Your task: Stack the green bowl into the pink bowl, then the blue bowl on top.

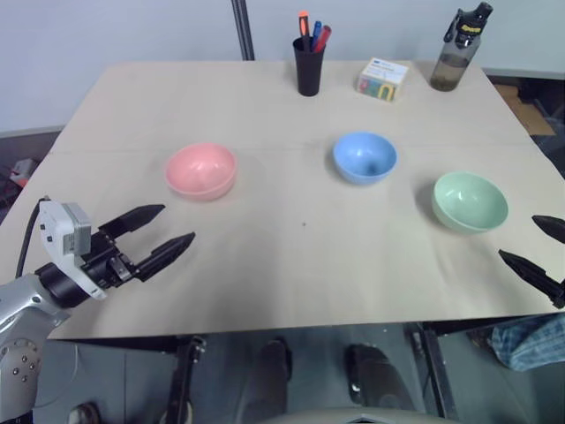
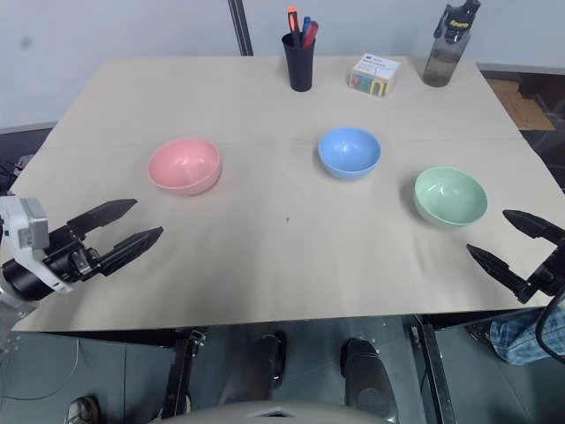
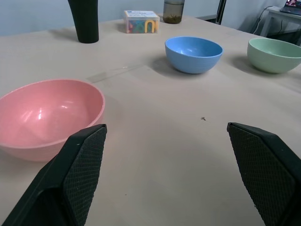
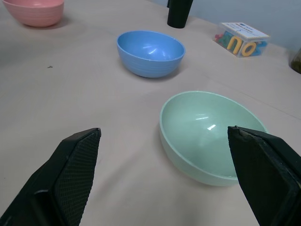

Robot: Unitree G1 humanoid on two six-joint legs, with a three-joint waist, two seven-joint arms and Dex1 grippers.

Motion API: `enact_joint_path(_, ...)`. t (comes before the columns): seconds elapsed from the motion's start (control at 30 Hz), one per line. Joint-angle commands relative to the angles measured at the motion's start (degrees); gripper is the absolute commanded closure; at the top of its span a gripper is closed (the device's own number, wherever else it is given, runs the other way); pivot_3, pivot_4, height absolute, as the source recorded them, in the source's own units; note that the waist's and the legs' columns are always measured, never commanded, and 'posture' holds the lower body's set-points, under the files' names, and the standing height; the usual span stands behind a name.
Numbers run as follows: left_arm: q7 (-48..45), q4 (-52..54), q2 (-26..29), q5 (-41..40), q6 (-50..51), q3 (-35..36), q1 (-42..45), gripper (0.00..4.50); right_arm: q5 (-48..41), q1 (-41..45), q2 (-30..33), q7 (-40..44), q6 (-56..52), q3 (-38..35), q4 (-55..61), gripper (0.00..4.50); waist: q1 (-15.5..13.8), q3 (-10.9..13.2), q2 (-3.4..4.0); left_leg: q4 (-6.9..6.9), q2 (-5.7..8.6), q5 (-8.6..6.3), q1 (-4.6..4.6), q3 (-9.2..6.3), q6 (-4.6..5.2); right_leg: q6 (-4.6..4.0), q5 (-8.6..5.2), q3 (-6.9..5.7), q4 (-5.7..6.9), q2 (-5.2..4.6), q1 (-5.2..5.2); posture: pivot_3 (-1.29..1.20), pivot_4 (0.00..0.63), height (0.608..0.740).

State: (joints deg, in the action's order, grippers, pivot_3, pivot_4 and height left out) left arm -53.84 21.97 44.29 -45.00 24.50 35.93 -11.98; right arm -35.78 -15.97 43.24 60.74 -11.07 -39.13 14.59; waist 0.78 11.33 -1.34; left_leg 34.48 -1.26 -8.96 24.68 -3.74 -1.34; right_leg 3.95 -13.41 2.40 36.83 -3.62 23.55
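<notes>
Claws (image 2: 117,228) (image 2: 511,242) level, spread wide, angled inward.

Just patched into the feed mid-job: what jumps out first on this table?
Three separate, empty bowls on the tan table: the pink bowl on the robot's left, the blue bowl in the middle, the green bowl on the right. The left gripper and right gripper hang open at the near corners, holding nothing. A black pen cup stands at the far edge.

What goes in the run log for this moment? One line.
stage: not started | green bowl, pink bowl, blue bowl: apart, upright | left gripper: open, empty | right gripper: open, empty
</notes>
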Motion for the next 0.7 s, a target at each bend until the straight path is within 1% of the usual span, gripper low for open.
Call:
enact_joint_path(0.03,0.3,1.6,0.7,-0.2,-0.7,1.0,1.0,0.15,-0.2,0.8,0.1,0.0,0.9,0.1,-0.2,0.0,0.0,0.0,0.0,0.0,0.0,0.0,0.0,0.0,0.0,0.0,0.0,0.0,0.0,0.0,0.0,0.0,0.15,0.74)
enact_joint_path(0.1,1.6,1.8,0.4,0.0,-0.3,-0.2,2.1,0.15,0.6,2.2,0.0,-0.2,1.7,1.9,-1.0,0.0,0.0,0.0,-0.03,0.01,0.0,0.0,-0.02,0.0,0.0,0.0,0.0,0.0,0.0,0.01,-0.02,0.0,0.15,0.74)
enact_joint_path(0.2,5.3,2.6,-0.2,2.6,-0.3,-2.2,3.7,0.15,1.0,3.5,-0.4,-0.3,2.1,3.7,-1.0,0.0,0.0,0.0,-0.01,0.05,0.0,0.0,-0.06,0.0,0.0,0.0,0.0,0.01,0.01,0.02,-0.08,0.0,0.15,0.74)
enact_joint_path(0.37,14.6,5.8,-0.2,11.2,-0.2,-6.7,5.9,0.15,0.8,6.6,-1.0,-1.4,1.3,8.4,1.7,0.0,0.0,0.0,-0.01,0.06,0.0,0.0,-0.05,-0.01,0.0,0.02,0.01,0.03,0.02,0.04,-0.1,0.0,0.15,0.74)
enact_joint_path(0.43,22.4,8.9,1.3,16.1,5.5,-10.3,8.9,0.15,1.4,10.8,-2.1,-2.9,0.6,14.6,4.9,0.0,0.0,0.0,-0.01,0.06,0.01,0.0,-0.09,0.0,0.01,0.02,0.02,0.06,0.05,0.05,-0.1,0.0,0.15,0.74)
enact_joint_path(0.5,27.9,11.2,5.0,21.7,12.6,-15.6,13.0,0.15,2.8,15.0,-3.6,-4.4,0.4,20.4,7.3,0.0,0.1,0.0,-0.1,0.09,-0.01,0.01,-0.15,-0.02,0.01,0.03,0.02,0.07,0.2,0.11,-0.11,0.0,0.15,0.74)
enact_joint_path(0.6,30.7,11.8,9.4,26.0,21.7,-23.9,20.3,0.15,4.7,19.7,-5.7,-5.6,0.6,26.5,8.3,0.0,0.0,-0.1,-0.11,0.28,-0.04,0.0,-0.1,-0.09,0.0,0.03,0.02,0.09,0.44,0.23,-0.07,0.0,0.15,0.74)
enact_joint_path(0.7,32.6,9.6,10.1,29.2,30.0,-32.8,30.3,0.15,5.4,24.4,-9.1,-7.1,0.6,31.9,8.9,0.0,-0.1,-0.1,-0.12,0.35,-0.01,0.0,-0.04,-0.14,0.0,0.04,0.03,0.08,0.43,0.23,-0.07,0.0,0.15,0.74)
